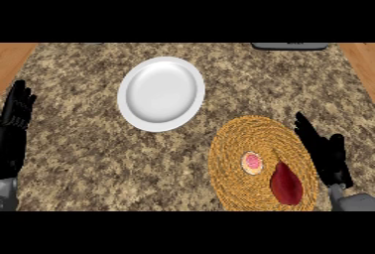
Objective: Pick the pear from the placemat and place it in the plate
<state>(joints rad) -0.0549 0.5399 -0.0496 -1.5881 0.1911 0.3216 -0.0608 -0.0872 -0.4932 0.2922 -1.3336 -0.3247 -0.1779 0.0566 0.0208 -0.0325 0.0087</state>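
At the left edge of the desk the left hand rests open, fingers up and holding nothing. To its right, toward the far side, the white plate lies bare, well apart from everything else. Right of it and nearer sits the round woven placemat, carrying two things. A small round piece with a pale rim and pink middle lies near the mat's centre. Just beside it, to the right and nearer, lies a dark red, tapered fruit that I take to be the pear, on its side with the narrow end pointing far.

At the mat's right rim is the right hand, spread wide with straight fingers pointing far and slightly left and the thumb out to the right. It grips nothing. It is near the pear, and I see no contact between them.

By my judgement the task is at the approach, with the pick not yet made. The next move calls for the right hand to shift left over the pear and close round its wide body without nudging the small round piece. A carry far and left to the plate comes after that.
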